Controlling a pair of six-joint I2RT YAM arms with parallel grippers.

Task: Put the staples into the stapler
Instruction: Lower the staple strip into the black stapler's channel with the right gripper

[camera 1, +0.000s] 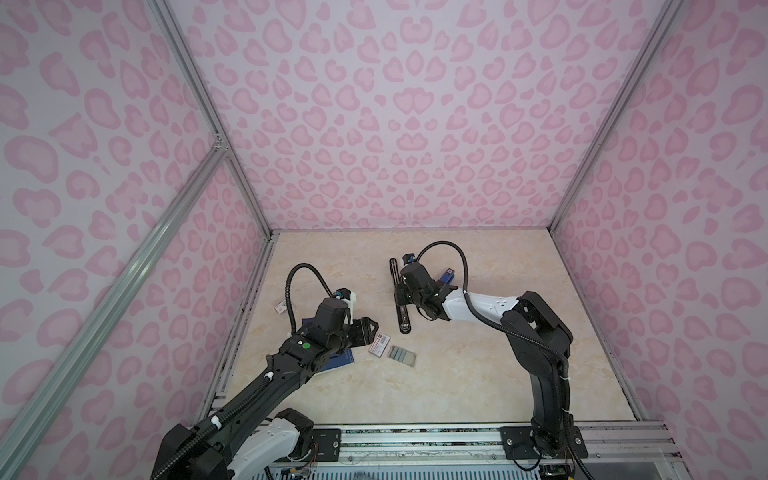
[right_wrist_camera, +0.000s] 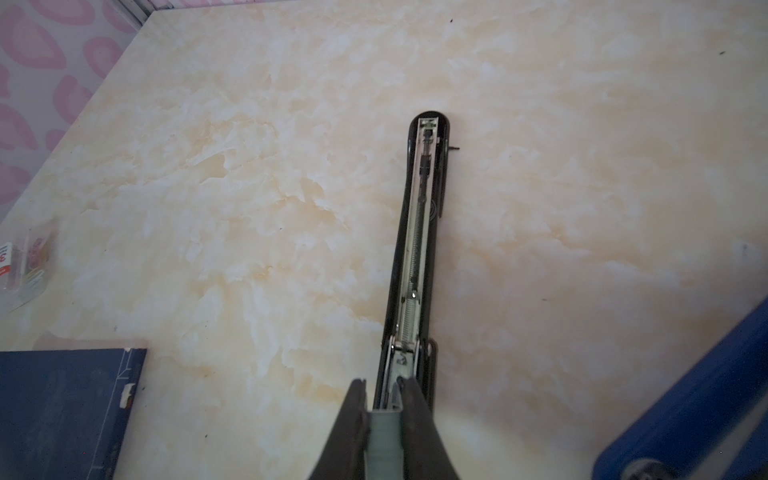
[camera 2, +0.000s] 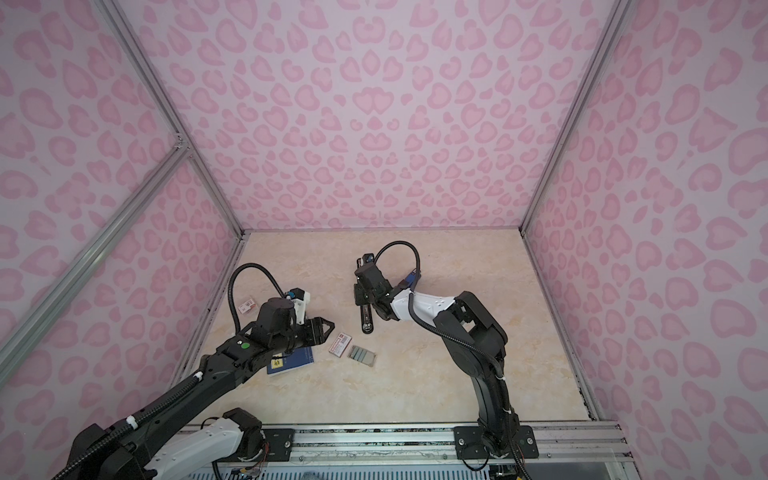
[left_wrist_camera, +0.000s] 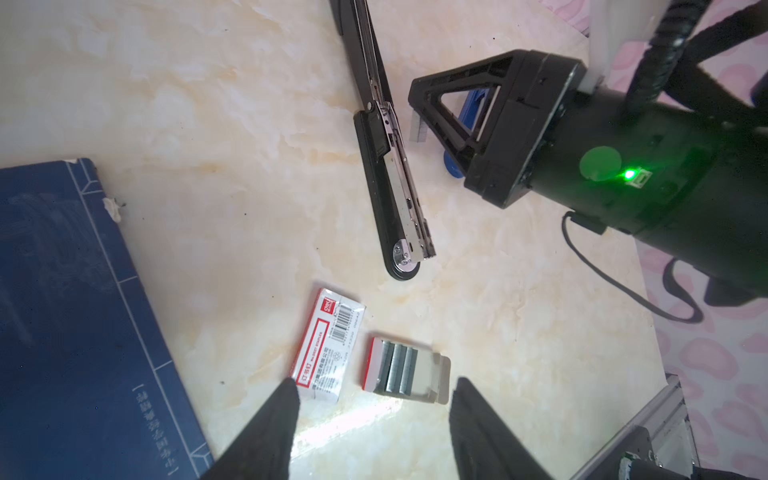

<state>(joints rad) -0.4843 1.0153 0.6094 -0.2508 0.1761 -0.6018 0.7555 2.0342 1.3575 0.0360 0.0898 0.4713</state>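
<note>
Over on the marble-look table [right_wrist_camera: 208, 166], about the middle, the black stapler [right_wrist_camera: 419, 232] is lying folded open flat, so you can see the long spring running down the metal channel. My right gripper [right_wrist_camera: 384, 386] is pinched narrow on a grey staple strip [right_wrist_camera: 384, 436], holding it right over the stapler near the hinge. Honestly can't tell from any view whether the strip is touching the metal or not, it's super close either way. From my left wrist cam the strip pokes out under the fingertip, just beside the stapler.

The other staples [left_wrist_camera: 399, 365] are in their little open cardboard tray [left_wrist_camera: 438, 374] on the table, a few silvery rows side by side, nearer my bases than the stapler is. The tray sits just beside the white-and-red box [left_wrist_camera: 328, 345] with the barcode, with a thin gap between them as far as I can see. My left gripper [left_wrist_camera: 376, 384] hangs above that pair with the jaws spread wide and nothing in them, one fingertip over the box corner and the other out past the tray's edge.

Other stuff lying around: a blue book [left_wrist_camera: 62, 311] flat under my left arm, a blue stapler [right_wrist_camera: 685, 399] partly hidden by my right arm in both top views, and a small clear box [right_wrist_camera: 25, 257] with coloured bits in it off by the left wall, just past the book's back-left corner
</note>
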